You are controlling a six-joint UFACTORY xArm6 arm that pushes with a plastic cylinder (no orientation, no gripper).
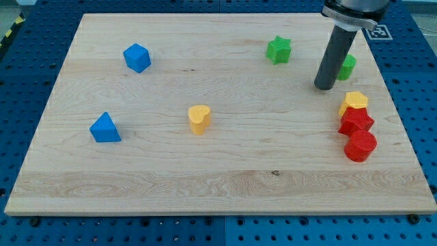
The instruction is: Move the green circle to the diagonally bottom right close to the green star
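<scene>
The green star (278,50) lies near the view's top, right of centre. The green circle (347,67) lies further right and a little lower, partly hidden behind my rod. My tip (325,87) rests on the board just left of and slightly below the green circle, to the lower right of the green star. Whether the tip touches the circle cannot be told.
A yellow block (354,102), a red star-like block (356,122) and a red round block (360,145) cluster at the right. A yellow heart (199,118) sits mid-board. A blue cube (136,57) and a blue triangle (104,128) lie left. The wooden board (218,184) has blue pegboard around it.
</scene>
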